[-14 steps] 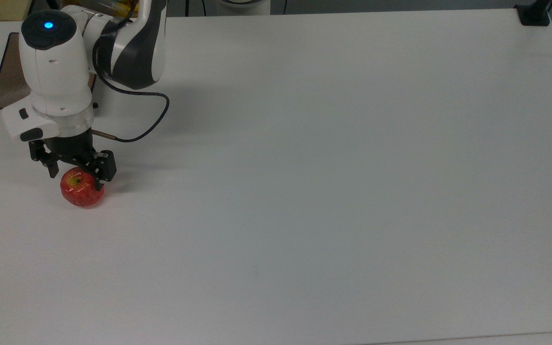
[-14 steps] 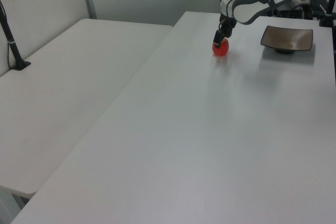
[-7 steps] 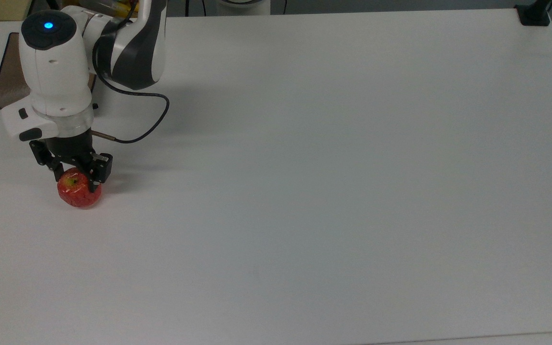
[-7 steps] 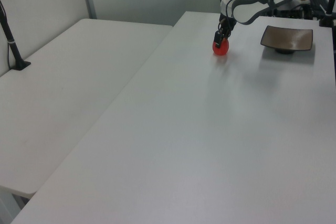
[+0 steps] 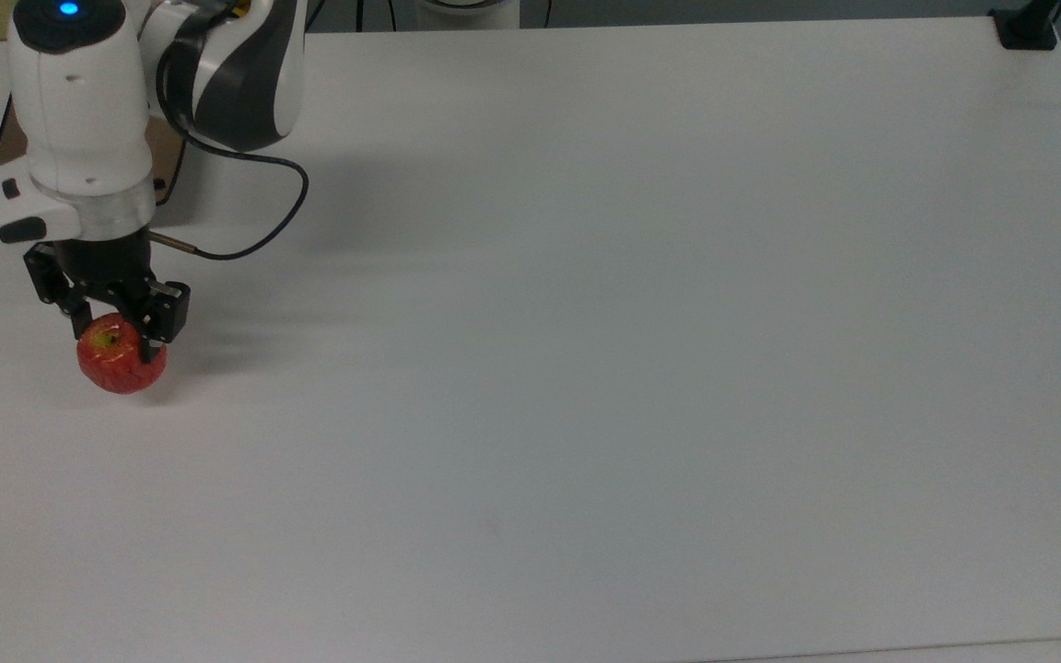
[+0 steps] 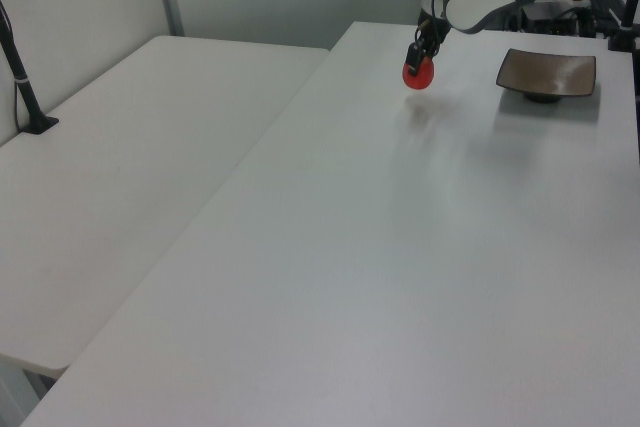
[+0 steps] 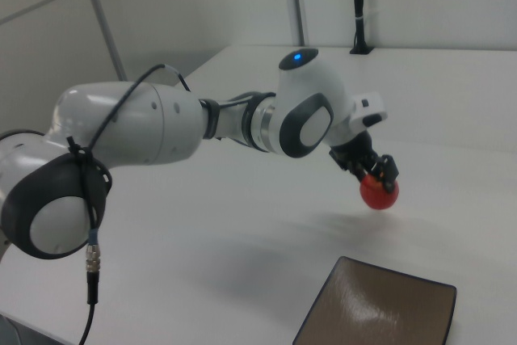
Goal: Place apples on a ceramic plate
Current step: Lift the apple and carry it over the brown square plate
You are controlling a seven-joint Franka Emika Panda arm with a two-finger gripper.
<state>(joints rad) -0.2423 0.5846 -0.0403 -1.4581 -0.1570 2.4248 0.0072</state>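
Observation:
My gripper (image 5: 112, 339) (image 6: 417, 53) (image 7: 376, 174) is shut on the small red apple (image 5: 122, 365) (image 6: 418, 72) (image 7: 379, 192), which hangs clear of the white table with its shadow below. The apple's yellow-green stem patch faces up between the black fingers. The square brown ceramic plate (image 6: 547, 74) (image 7: 380, 307) stands bare near the left view's right, beyond the apple. In the top view the arm covers most of the plate (image 5: 165, 152); a brown strip shows by the wrist.
A black cable (image 5: 245, 244) loops from the wrist over the table. A black post base (image 5: 1026, 29) sits at the top view's upper right corner. A second white table (image 6: 120, 177) adjoins on the left view's left.
The fingers closed onto the apple and lifted it off the table. Arm and apple shifted toward the top view's left.

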